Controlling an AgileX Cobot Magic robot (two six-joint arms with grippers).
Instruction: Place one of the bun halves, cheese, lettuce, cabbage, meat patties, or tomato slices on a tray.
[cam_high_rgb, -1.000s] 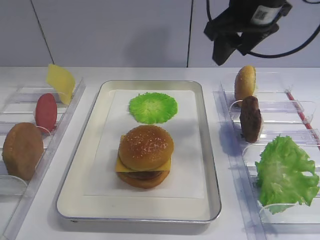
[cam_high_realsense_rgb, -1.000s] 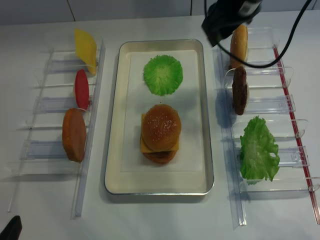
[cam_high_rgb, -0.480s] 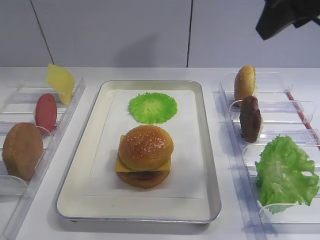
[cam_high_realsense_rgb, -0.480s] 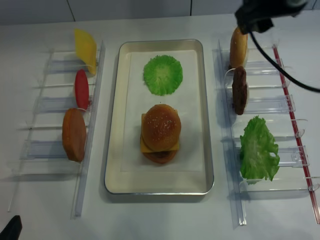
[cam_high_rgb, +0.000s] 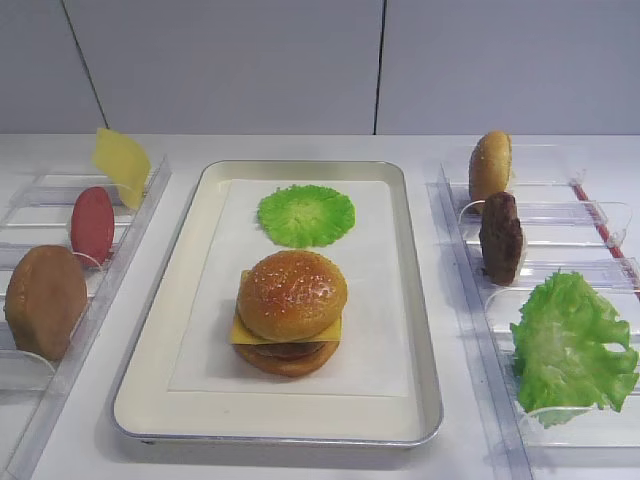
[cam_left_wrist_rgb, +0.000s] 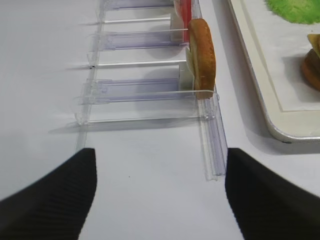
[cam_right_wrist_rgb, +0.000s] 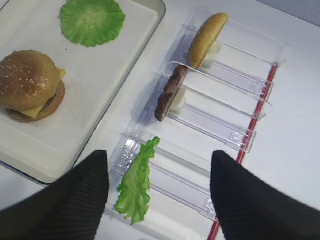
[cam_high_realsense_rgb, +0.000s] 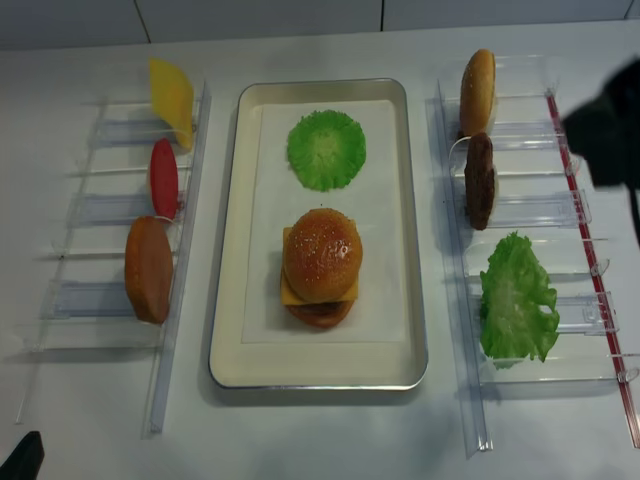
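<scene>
The silver tray (cam_high_rgb: 160, 300) holds a stacked burger with a sesame bun half (cam_high_rgb: 292, 293) on top, cheese (cam_high_rgb: 240, 333) under it, and a round green cabbage leaf (cam_high_rgb: 306, 214) behind. On the right rack stand another bun half (cam_high_rgb: 490, 165), a meat patty (cam_high_rgb: 501, 238) and lettuce (cam_high_rgb: 570, 345). The left rack carries cheese (cam_high_rgb: 122, 162) and a tomato slice (cam_high_rgb: 92, 224). My right gripper (cam_right_wrist_rgb: 160, 200) is open and empty, high above the lettuce (cam_right_wrist_rgb: 136, 182). My left gripper (cam_left_wrist_rgb: 160, 200) is open over bare table near the left rack's front end.
A plain brown disc (cam_high_rgb: 45, 300) stands at the front of the left clear rack (cam_left_wrist_rgb: 150, 90). The right arm shows as a dark blur (cam_high_realsense_rgb: 610, 130) at the right edge, over the red-edged right rack (cam_high_realsense_rgb: 575, 170). A black tip (cam_high_realsense_rgb: 22, 455) sits in the bottom left corner.
The right arm has swung from by the back end of the right rack out to the right, leaving the front exterior view. Its jaws stayed open and empty. No food moved.
</scene>
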